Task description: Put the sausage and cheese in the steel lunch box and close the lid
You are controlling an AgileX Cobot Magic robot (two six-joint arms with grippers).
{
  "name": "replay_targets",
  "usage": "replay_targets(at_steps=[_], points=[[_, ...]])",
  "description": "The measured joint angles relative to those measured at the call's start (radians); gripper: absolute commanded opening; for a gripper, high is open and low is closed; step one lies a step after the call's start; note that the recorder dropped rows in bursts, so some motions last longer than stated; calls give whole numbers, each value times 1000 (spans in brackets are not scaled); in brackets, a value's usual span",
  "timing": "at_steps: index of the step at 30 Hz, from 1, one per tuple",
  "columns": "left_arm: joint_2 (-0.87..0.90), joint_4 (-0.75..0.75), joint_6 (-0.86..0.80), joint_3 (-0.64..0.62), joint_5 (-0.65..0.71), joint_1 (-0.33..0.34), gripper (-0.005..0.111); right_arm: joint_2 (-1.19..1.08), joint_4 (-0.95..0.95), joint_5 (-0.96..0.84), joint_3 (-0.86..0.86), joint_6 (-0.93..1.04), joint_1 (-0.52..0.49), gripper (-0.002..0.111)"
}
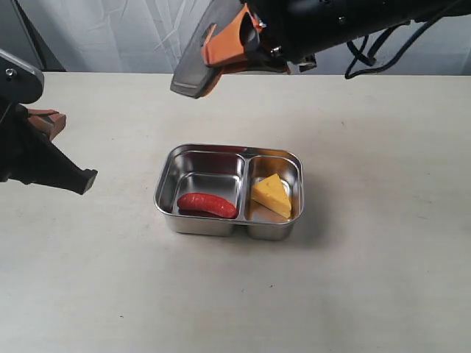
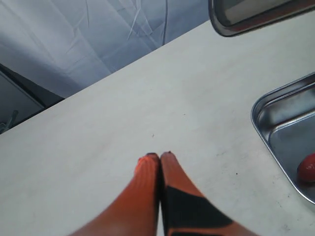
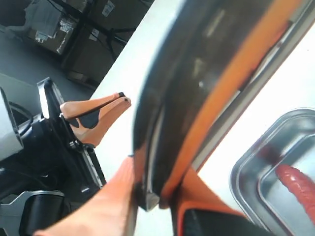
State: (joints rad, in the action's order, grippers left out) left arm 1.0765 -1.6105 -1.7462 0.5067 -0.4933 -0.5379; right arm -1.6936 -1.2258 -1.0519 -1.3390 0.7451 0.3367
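The steel lunch box [image 1: 165, 193] stands mid-table with no cover on it. The red sausage [image 1: 207, 204] lies in its left compartment and the yellow cheese [image 1: 271, 195] in its right one. High above the table's far side, my right gripper [image 1: 237, 43] is shut on the lid [image 1: 193, 70], which hangs tilted with its orange seal showing. In the right wrist view the lid [image 3: 206, 73] sits clamped between the fingers of the right gripper [image 3: 157, 196]. My left gripper [image 1: 60, 119] is at the far left, away from the box. Its fingers [image 2: 160, 156] are shut with nothing between them.
A pale tabletop [image 1: 368, 279] stretches all around the box, with a grey curtain [image 1: 110, 29] behind it. The left wrist view catches the box's corner [image 2: 261, 123], one end of the sausage [image 2: 307, 168] and the lid's edge [image 2: 246, 19].
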Motion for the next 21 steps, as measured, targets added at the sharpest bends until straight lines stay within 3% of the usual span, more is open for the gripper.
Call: replay_targets(at_steps=[9,21], points=[[0,0,0,0,0,0,0,66,50,144,88,2,180,-1],[0,0,0,0,0,0,0,195,185,371,257,4,213,-1]])
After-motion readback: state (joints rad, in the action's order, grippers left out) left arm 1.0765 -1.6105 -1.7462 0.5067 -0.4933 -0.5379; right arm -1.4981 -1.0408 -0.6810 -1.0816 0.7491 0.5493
